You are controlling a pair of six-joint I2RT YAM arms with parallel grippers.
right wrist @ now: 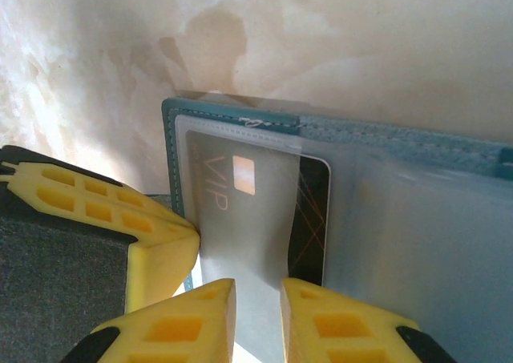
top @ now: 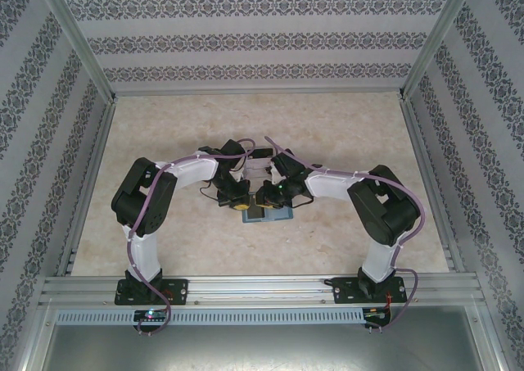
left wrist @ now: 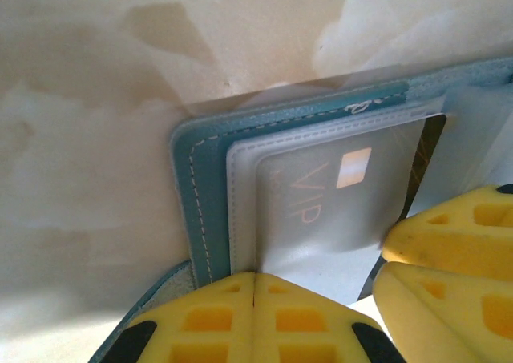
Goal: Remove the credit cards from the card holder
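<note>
We see the left arm and right arm bent at the elbow, reaching inward until the left gripper and right gripper sit just beside each other. The left jaws press flat together; the right jaws (yellow too) stand a narrow slit apart.

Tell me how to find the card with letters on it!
In the middle of the pale marbled table lies a small teal stitched card holder. Under its cloudy plastic sleeve sits a flat greyish card: it alone reads VIP beside a golden chip, while the cloudy pockets next door look blank.
</note>
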